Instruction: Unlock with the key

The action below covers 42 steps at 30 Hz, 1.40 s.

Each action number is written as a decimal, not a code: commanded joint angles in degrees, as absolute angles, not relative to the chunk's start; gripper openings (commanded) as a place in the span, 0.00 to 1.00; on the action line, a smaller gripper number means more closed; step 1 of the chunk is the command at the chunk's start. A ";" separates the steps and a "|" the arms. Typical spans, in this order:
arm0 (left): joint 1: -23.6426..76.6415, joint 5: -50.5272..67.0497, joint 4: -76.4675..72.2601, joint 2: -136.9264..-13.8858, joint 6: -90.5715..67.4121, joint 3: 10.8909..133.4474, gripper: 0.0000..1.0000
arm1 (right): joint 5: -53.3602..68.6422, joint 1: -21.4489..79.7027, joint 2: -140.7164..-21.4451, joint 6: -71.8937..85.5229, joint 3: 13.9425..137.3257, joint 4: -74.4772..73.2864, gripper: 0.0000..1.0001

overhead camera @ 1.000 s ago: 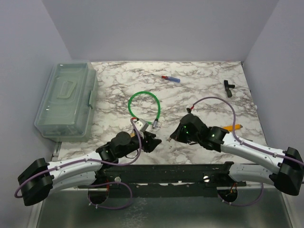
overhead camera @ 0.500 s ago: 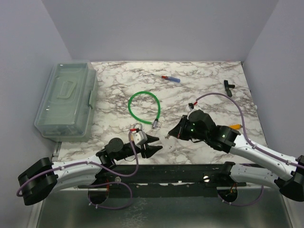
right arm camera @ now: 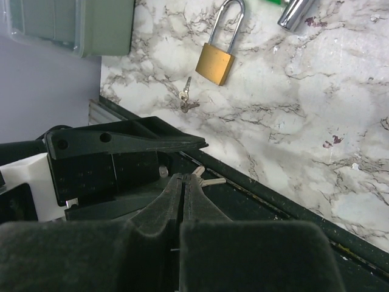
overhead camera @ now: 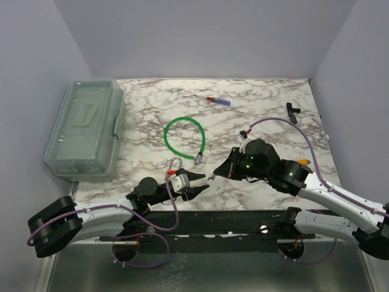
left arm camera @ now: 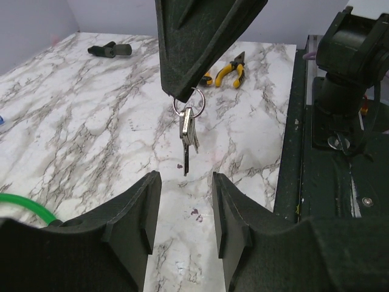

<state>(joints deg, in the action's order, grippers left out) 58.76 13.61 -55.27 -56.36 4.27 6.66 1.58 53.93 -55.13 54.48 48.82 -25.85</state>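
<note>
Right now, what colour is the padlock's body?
The padlock is brass gold; it shows clearest in the right wrist view.

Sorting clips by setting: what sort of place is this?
Most likely a robot test bench, not a home: two robot arms bolted at the edge of a marble-patterned table, plain white walls boxing it in, and practice items in view, such as a padlock and keys.

From overhead, the padlock shows only its shackle beside the left arm, and the orange pliers at four o'clock lie mostly under the right arm. In the right wrist view the top edge cuts off the green cable at one o'clock, and the right fingers hide most of the key.
</note>
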 commanded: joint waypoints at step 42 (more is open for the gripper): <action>61.26 0.48 9.31 -51.61 9.77 39.47 0.00 | -2.83 53.79 -38.97 34.33 43.20 -20.78 0.77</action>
